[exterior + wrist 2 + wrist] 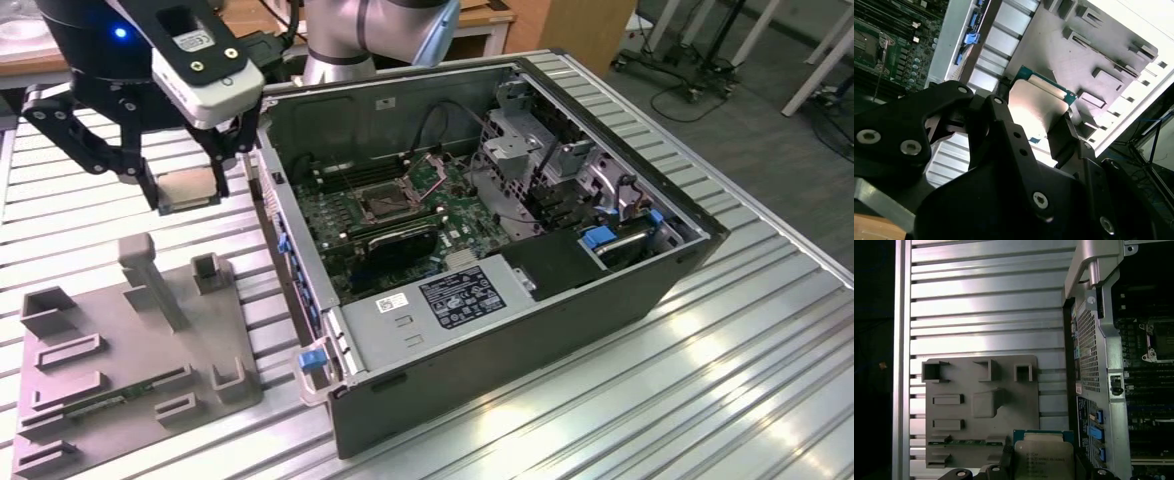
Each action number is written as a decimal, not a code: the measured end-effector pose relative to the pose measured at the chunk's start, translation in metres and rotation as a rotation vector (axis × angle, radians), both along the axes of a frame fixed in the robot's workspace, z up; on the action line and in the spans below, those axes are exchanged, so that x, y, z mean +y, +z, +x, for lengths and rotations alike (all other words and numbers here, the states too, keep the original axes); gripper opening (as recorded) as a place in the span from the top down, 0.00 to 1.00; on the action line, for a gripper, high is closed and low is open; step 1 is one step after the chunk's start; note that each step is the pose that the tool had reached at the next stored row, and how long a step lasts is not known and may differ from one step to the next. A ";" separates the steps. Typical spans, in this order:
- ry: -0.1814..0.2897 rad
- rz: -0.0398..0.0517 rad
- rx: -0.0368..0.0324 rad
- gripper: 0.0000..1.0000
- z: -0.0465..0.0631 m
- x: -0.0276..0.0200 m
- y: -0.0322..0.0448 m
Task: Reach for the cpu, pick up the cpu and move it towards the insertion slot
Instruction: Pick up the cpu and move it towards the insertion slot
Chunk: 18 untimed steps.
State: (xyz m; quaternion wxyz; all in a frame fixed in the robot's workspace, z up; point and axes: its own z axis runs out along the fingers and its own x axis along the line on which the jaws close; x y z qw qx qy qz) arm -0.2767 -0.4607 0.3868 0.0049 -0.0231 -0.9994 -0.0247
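Exterior view: the pincer (183, 185) hangs in the upper left of the frame, clenched on the cpu (186, 186), which is held clear of the surface (694, 400). The cpu sits just beside the outer wall of the open case (534, 300), on the exterior view's left of it, and well apart from the slot (383, 204), which lies inside the case on the green board (400, 225).

Second wrist view: the cpu (1036, 107) is pinched between two black fingers (1064, 137), its silvery top facing the camera and a thin green edge showing along one side. First wrist view: the cpu (1044, 460) appears at the lower centre of the frame, above the gray fixture (981, 410).

Surface: ribbed aluminium slats, brightly reflective toward the lower right of the exterior view. The gray fixture (127, 375) with raised blocks and recesses lies flat on it at lower left; a green memory stick (114, 395) rests in one of its recesses.

Room: wooden furniture (534, 30) behind the arm at top centre; gray floor (761, 130) with wheeled stand bases (681, 75) at upper right.
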 end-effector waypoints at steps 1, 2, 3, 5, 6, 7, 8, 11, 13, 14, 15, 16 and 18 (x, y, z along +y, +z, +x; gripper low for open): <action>0.000 0.0000 0.0000 0.45 0.002 0.0000 0.0000; 0.000 0.0000 0.0000 0.45 0.004 0.0000 0.0000; 0.000 0.0000 0.0000 0.45 0.006 0.0000 -0.0001; 0.000 0.0001 -0.0001 0.45 0.010 0.0000 -0.0002; 0.000 0.0000 0.0000 0.45 0.012 0.0000 -0.0001; 0.000 0.0001 0.0000 0.45 0.013 0.0000 -0.0002; 0.000 0.0002 0.0000 0.45 0.015 0.0000 -0.0002; 0.000 0.0003 0.0000 0.45 0.020 0.0000 -0.0003; 0.000 0.0006 0.0000 0.45 0.025 0.0000 -0.0003; 0.000 0.0006 0.0000 0.45 0.027 0.0000 -0.0004; 0.000 0.0007 0.0001 0.45 0.029 0.0000 -0.0004; 0.000 0.0008 0.0000 0.45 0.031 0.0000 -0.0004; 0.000 0.0010 0.0000 0.45 0.036 0.0000 -0.0005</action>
